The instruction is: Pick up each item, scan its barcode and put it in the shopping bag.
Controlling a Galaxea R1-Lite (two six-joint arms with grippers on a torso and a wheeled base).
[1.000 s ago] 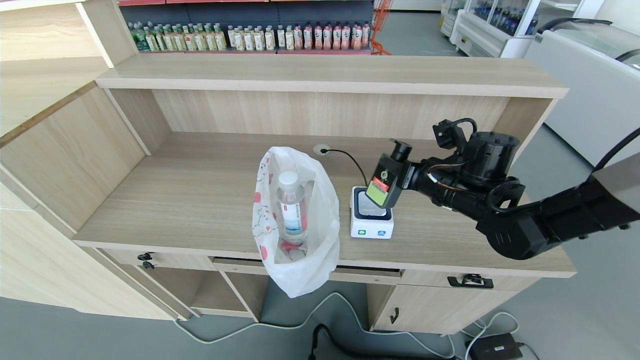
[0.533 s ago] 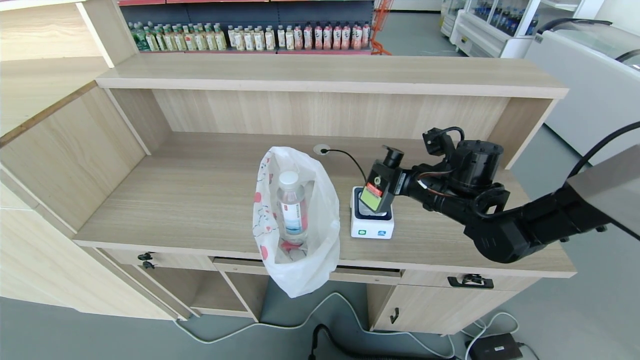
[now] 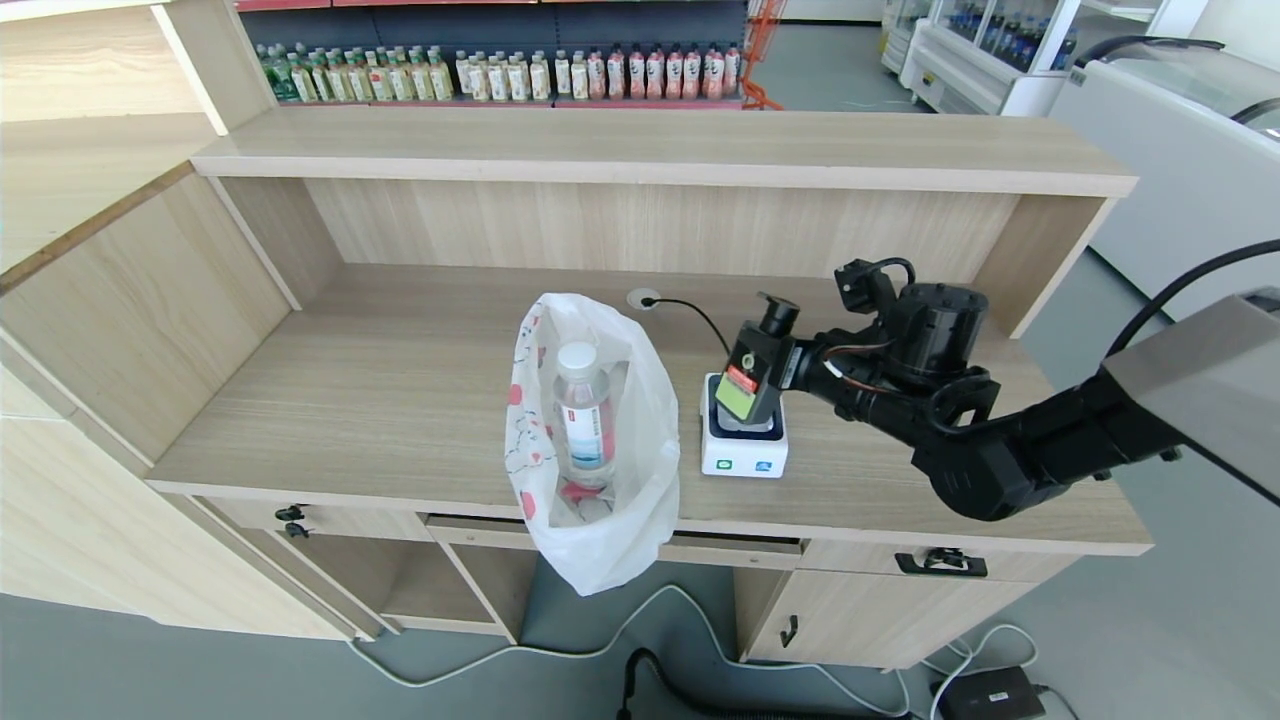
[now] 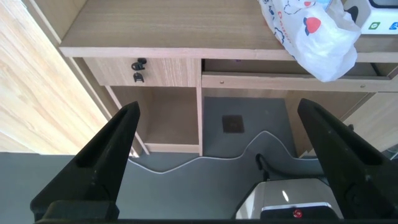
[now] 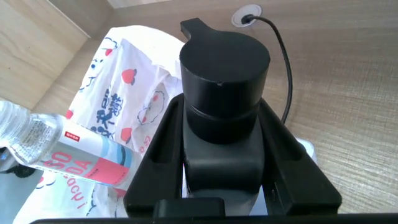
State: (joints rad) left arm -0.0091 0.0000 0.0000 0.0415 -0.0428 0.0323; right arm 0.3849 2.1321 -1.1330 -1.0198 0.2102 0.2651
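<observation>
At three o'clock of the shopping bag (image 3: 650,420): stiff, likely light handheld scanner, best held by handle, clamped in right end effector (image 3: 770,365); left end effector (image 4: 221,162) apart.

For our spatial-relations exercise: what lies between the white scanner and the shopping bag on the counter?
Only a narrow strip of bare counter. The head view shows the scanner standing close beside the shopping bag.
</observation>
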